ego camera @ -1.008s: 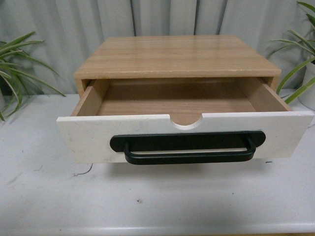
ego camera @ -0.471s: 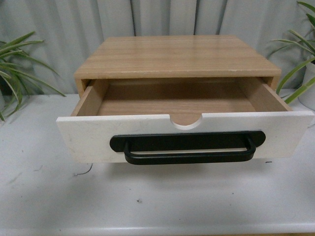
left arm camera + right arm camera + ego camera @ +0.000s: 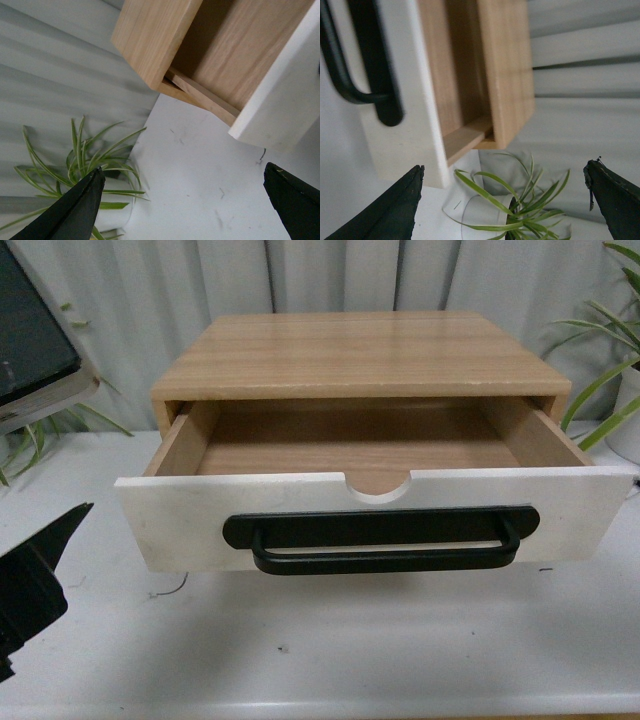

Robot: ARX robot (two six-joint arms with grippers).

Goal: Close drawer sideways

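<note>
The drawer (image 3: 180, 525) stands pulled well out of its wooden case (image 3: 355, 350). It has a white front panel, a long black bar handle (image 3: 385, 540), a half-round notch in its top edge and light wood inner sides. My left gripper (image 3: 184, 170) is open and empty over the table, off the drawer's left corner (image 3: 285, 110); one black finger (image 3: 35, 585) shows in the front view. My right gripper (image 3: 504, 167) is open and empty off the drawer's right end (image 3: 415, 130), near the handle's end (image 3: 370, 65). It is out of the front view.
A white table (image 3: 330, 650) carries the case. A potted plant (image 3: 85, 160) stands left of the case and another (image 3: 520, 200) to its right, also in the front view (image 3: 610, 360). A grey curtain hangs behind. My left arm's body (image 3: 30, 340) fills the upper left corner.
My left arm and one gripper finger have come into the front view at the left edge, covering most of the left plant. The drawer has not moved.
</note>
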